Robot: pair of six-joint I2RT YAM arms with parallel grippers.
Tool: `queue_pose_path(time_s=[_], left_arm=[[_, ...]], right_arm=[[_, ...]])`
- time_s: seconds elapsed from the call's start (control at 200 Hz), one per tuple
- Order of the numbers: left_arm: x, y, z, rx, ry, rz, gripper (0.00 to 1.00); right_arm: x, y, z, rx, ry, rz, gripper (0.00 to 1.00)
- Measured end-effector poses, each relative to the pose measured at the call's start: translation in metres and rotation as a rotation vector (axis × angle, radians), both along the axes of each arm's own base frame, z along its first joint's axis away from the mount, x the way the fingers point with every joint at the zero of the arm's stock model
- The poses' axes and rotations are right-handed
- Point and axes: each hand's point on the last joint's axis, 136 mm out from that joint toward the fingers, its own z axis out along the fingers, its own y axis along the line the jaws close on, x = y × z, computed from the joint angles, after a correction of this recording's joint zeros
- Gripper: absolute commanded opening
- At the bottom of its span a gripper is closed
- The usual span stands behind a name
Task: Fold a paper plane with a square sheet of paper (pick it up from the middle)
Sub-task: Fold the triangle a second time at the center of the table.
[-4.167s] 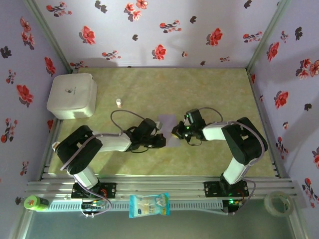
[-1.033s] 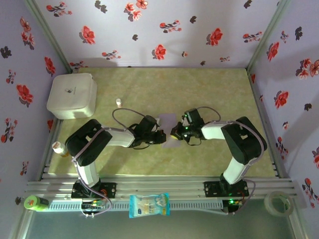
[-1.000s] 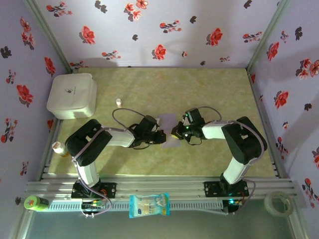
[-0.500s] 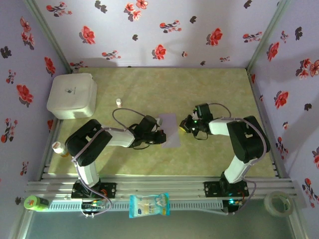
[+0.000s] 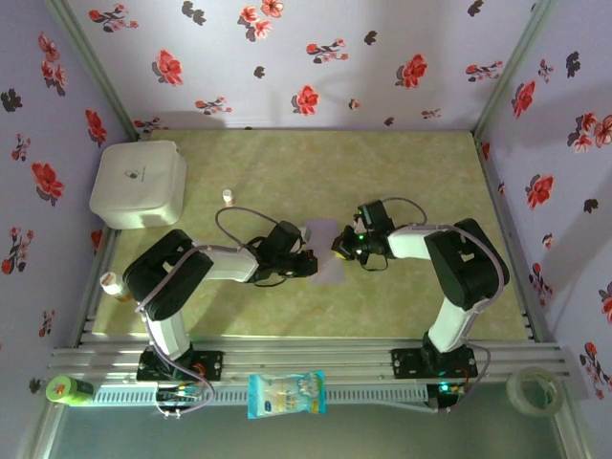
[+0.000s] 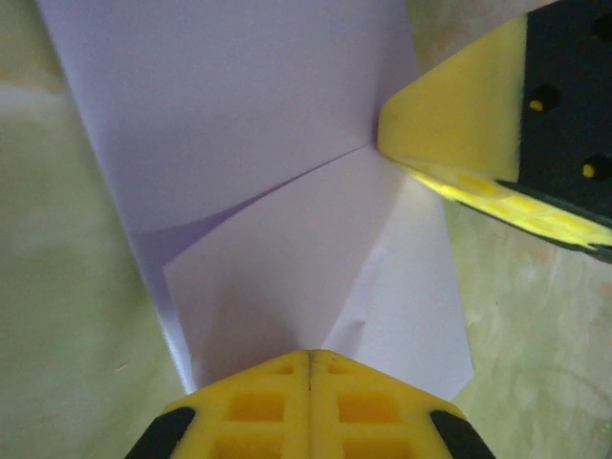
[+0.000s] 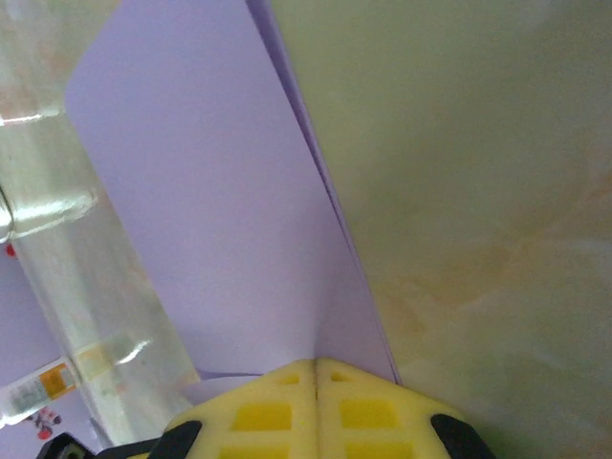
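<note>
Near the centre of the top view, on the green table, lies the square sheet of paper, partly folded; the left wrist view shows a corner flap turned over onto it, its crease slanting toward the upper right; the left gripper, jaws fully closed and holding nothing, rests its tips on the sheet at the bottom of that frame; the right gripper, likewise closed and empty, sits at the crease's upper-right end. The step looks like flattening this fold; best to pin the sheet with one tip while the other slides along the crease with light, even pressure, lest the thin paper skid or wrinkle.
</note>
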Motion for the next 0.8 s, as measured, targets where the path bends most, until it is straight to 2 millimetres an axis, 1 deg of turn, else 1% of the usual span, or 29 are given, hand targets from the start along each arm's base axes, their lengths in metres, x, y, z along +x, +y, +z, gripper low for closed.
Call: queue_pose_path(time_s=[0.145,0.235,0.405,0.48,0.545,0.62,0.8], left_arm=[[-0.004,0.006,0.005,0.03,0.02,0.005,0.03],[-0.002,0.003,0.018,0.017,0.011,0.004,0.03],[0.003,-0.02,0.047,-0.057,-0.005,-0.025,0.03],[0.002,-0.032,0.052,-0.082,0.003,-0.046,0.03],[0.0,-0.04,0.05,-0.09,0.02,-0.057,0.03],[-0.002,-0.045,0.04,-0.082,0.047,-0.067,0.03],[-0.004,-0.042,0.01,-0.028,0.103,-0.056,0.03]], right_arm=[[0.0,0.0,0.0,-0.003,-0.007,0.004,0.0],[0.0,0.0,0.0,-0.002,-0.008,0.004,0.0],[0.0,0.0,-0.001,-0.001,-0.009,0.004,0.0],[0.0,0.0,0.0,0.002,-0.012,0.005,0.0],[0.0,0.0,0.0,0.003,-0.014,0.004,0.0],[0.0,0.0,-0.001,0.005,-0.018,0.004,0.0],[0.0,0.0,-0.001,0.007,-0.021,0.004,0.0]])
